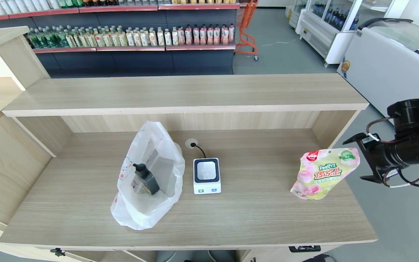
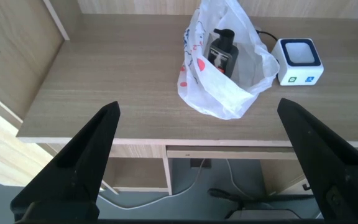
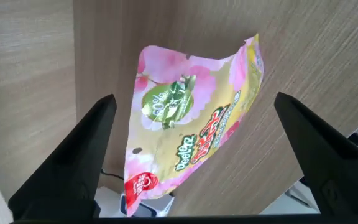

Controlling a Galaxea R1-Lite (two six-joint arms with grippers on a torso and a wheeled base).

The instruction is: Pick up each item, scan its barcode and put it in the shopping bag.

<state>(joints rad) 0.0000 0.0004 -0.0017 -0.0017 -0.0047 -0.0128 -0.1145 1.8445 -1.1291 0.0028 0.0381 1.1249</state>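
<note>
One pouch (image 3: 191, 118) in front of right fingers (image 3: 73, 168)

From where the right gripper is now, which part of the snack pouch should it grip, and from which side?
Probably the flat top seal of the snack pouch, approached from the counter's right end, where the open right gripper faces it. The pouch stands tilted on its fuller bottom, so the thin upper edge is free for both fingers.
</note>
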